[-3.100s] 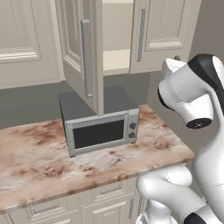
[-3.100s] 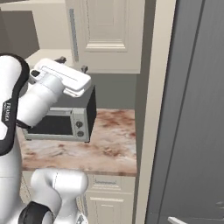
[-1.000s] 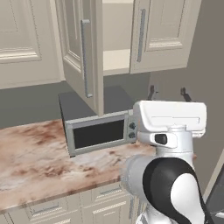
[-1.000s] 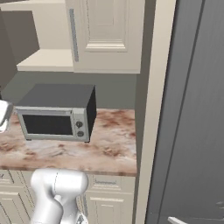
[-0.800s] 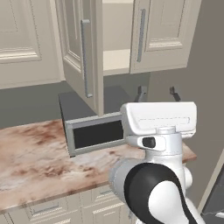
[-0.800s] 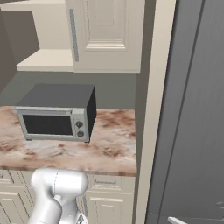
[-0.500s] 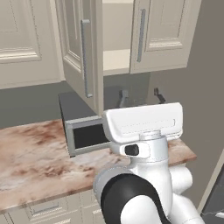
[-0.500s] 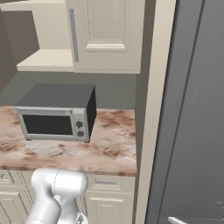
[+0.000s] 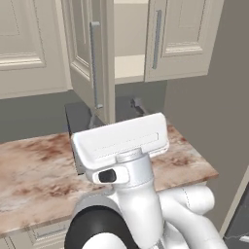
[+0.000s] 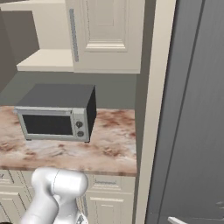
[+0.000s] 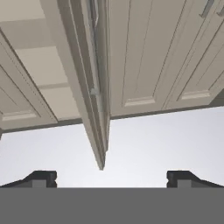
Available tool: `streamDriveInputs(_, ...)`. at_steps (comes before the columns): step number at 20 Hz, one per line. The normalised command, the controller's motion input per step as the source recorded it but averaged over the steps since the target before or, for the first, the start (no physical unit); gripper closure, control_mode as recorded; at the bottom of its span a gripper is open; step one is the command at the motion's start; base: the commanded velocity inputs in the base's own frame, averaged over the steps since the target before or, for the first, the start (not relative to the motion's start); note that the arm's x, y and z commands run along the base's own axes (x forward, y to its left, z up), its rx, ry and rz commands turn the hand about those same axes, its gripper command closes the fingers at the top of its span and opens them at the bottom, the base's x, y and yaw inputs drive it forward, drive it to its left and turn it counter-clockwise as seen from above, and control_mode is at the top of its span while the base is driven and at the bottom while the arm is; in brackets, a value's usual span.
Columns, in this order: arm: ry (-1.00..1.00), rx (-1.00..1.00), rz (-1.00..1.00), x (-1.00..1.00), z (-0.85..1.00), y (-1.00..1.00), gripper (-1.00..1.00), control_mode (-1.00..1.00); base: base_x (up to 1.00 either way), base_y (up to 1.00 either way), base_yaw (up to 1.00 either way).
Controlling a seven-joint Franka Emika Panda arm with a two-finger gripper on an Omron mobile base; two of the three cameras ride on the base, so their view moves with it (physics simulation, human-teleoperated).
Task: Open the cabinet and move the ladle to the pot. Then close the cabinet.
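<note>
Reaching toward the open cabinet (image 9: 127, 68), the arm stood at the last step of the task: the door (image 9: 87, 58) hung swung out over the worktop (image 9: 34, 180), so the opening looked done and closing the door seemed the step in hand. No ladle could be made out on the bare cream shelf (image 9: 129, 65), nor could a pot be made out on the worktop, so where the ladle lay could not be told; it had likely been taken out of the cabinet already.

The tool (image 11: 112, 177) had its two dark tips spread as wide as they go, with nothing between them. In the hand view it pointed up at the door's edge (image 11: 98, 131), with the grey bar handle (image 11: 94, 52) above and the shelf interior off to one side. In the left base view the hand hung in front of the microwave (image 9: 78, 116), below the cabinet's bottom edge and well apart from the shelf.

By my reckoning the next move called for carrying the hand left round the door's edge to its outer side, to push it shut.
</note>
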Motion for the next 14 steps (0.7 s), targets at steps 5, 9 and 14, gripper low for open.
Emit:
streamDriveInputs(5, 0.01, 0.01, 0.00, -0.12, 0.02, 0.87, -1.00, -1.00, 0.00, 0.00, 0.00)
streamDriveInputs(9, 0.04, 0.01, 0.00, 0.00, 0.00, 0.69, -1.00, -1.00, 0.00, 0.00, 0.00)
streamDriveInputs(14, 0.19, 0.11, 0.02, 0.08, 0.00, 0.44, -1.00, -1.00, 0.00, 0.00, 0.00)
